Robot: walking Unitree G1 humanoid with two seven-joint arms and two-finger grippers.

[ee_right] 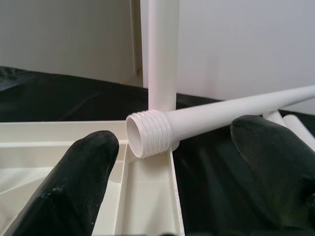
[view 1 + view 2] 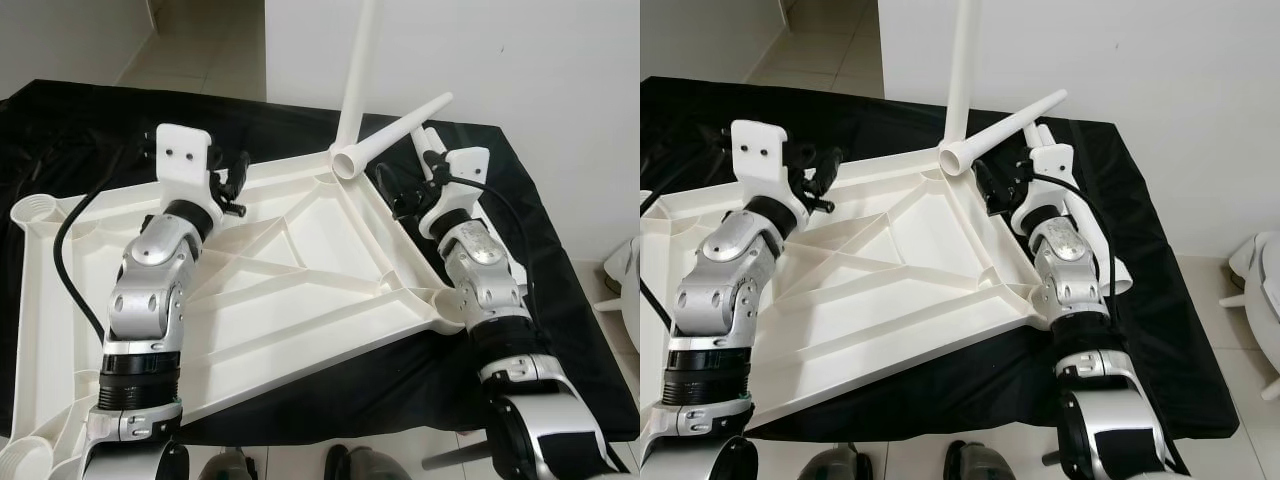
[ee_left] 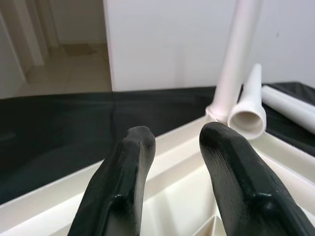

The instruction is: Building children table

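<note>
Nearest you, the upturned tabletop lies underside up on the black-draped surface, one leg already standing in its far corner socket and a loose leg lying just beside it with its threaded end toward you. Your right hand is spread with that threaded end ahead between its fingers, not gripped, and your left hand is also spread, empty, over the tabletop's far edge. Close off-centre and the round leg will likely roll away or knock the standing one; more legs lie by the surface's right edge.
</note>
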